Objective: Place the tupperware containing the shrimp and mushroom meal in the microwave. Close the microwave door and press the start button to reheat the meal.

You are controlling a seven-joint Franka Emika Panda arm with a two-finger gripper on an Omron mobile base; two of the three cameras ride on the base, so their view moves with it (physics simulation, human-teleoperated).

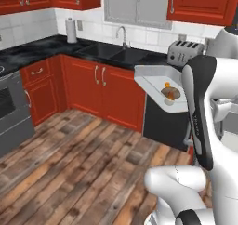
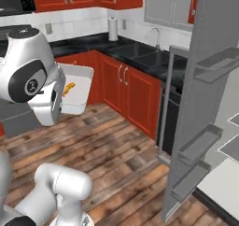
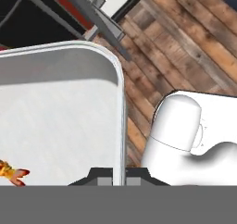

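Hand view: the tupperware (image 3: 60, 121) spreads across the left and centre, its right rim running down to the gripper (image 3: 119, 176) at the bottom edge.
Gripper state: the two dark finger tips stand one on each side of the rim wall, close together and clamped on it.
Meal: an orange piece of the meal (image 3: 11, 172) lies on the container floor at the lower left, partly cut off by the frame edge.
Container position: in the left base view the tupperware (image 1: 151, 80) is held in the air above the wooden floor (image 1: 79, 159), in front of the red cabinets (image 1: 104, 87) and below the toaster (image 1: 186, 52) on the black counter (image 1: 46, 47); the meal (image 1: 170, 93) sits near its right end.
Right base view: the tupperware (image 2: 81, 87) shows just right of the arm's rounded joint, with an orange piece (image 2: 68, 88) inside.
Hidden parts: the arm (image 1: 202, 112) covers the container's right end and the gripper in the left base view; the joint covers its left part in the right base view.
Surroundings: the open fridge door (image 2: 200, 103) with shelves stands at the right; the sink (image 1: 123, 54) lies behind.
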